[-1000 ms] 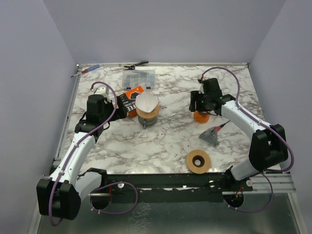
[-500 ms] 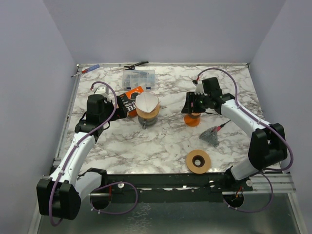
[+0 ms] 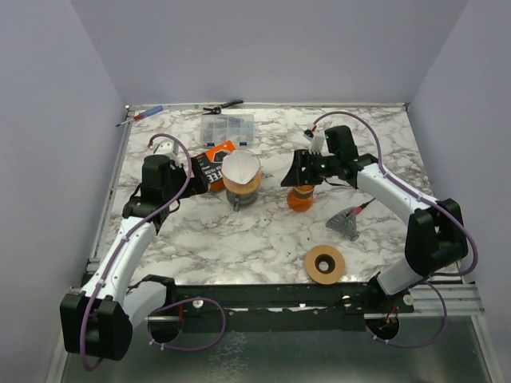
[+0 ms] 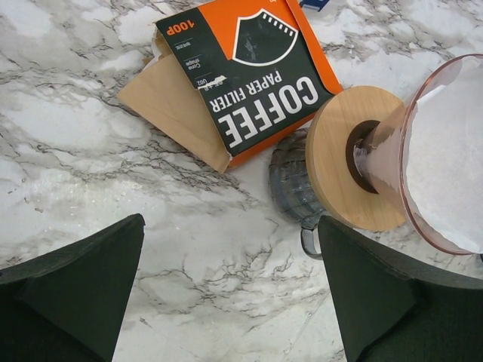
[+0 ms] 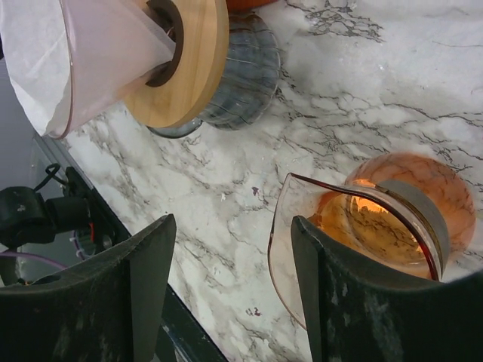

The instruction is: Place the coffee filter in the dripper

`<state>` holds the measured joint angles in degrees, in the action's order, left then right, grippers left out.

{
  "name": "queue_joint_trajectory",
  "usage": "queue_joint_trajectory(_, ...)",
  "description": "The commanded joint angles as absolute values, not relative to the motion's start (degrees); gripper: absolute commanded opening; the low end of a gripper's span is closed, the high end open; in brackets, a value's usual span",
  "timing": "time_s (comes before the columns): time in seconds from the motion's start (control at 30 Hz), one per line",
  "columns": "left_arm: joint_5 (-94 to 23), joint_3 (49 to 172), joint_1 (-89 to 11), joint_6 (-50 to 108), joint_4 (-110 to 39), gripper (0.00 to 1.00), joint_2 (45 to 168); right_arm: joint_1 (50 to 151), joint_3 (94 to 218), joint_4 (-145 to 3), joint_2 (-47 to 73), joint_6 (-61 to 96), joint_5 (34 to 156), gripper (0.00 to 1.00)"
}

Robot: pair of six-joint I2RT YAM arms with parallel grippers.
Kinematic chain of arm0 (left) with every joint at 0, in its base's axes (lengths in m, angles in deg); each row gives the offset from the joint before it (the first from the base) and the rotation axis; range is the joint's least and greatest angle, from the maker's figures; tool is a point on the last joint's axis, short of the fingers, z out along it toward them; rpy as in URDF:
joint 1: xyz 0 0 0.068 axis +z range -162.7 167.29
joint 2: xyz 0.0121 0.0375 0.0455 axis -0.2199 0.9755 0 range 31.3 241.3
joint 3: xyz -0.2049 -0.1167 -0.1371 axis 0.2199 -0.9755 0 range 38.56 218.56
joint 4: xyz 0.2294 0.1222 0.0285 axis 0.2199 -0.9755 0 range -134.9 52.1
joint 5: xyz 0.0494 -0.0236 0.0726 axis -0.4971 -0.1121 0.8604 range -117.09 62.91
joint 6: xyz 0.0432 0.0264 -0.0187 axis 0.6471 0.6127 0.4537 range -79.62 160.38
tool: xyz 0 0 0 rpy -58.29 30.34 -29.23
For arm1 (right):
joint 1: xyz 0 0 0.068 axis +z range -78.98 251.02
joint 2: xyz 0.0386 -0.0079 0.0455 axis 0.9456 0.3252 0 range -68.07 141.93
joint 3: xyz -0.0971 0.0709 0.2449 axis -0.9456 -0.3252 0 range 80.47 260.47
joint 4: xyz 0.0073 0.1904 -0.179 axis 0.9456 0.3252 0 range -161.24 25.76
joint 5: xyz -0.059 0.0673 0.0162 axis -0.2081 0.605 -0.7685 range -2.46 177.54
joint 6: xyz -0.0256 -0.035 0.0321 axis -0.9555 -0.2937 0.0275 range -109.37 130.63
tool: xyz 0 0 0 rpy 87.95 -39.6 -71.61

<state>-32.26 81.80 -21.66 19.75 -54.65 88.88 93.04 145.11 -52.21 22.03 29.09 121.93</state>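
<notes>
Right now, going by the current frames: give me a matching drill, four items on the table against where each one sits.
Things:
1. coffee filter box
2. tape roll
3. orange glass vessel
4. white paper filter

Places:
A. near edge of the table, right of centre
B. seated inside the dripper
C. lying flat just left of the dripper, brown filters poking out
D. standing on the marble to the right of the dripper

Pairs: 1-C, 2-A, 3-D, 4-B
</notes>
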Motion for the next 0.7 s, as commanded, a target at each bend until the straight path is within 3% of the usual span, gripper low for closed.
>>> queue_joint_trajectory(0.0,-31.20,81.18,-21.24,19.32,-53.74,0.99,87.26,93.10,144.58,-54.66,18.42,30.21,122.39,0.68)
queue_joint_trajectory(0.2,-34.39,81.06,-21.38,17.42,-53.37,0.99,84.57,92.77,141.83,-58.53,15.16,32.65,122.10,0.74)
queue_joint_trajectory(0.47,-45.70,81.88,-23.52,11.32,-53.10,0.99,79.82,87.12,137.49,-63.70,11.89,35.55,126.03,0.75)
queue_joint_trajectory(0.57,-48.54,83.22,-28.45,8.44,-52.73,0.99,80.76,84.78,135.80,-65.69,10.01,36.46,126.86,0.75)
queue_joint_trajectory(0.67,-42.97,84.50,-38.99,7.16,-51.51,0.99,82.06,82.04,133.42,-68.44,8.36,38.47,128.63,0.75)
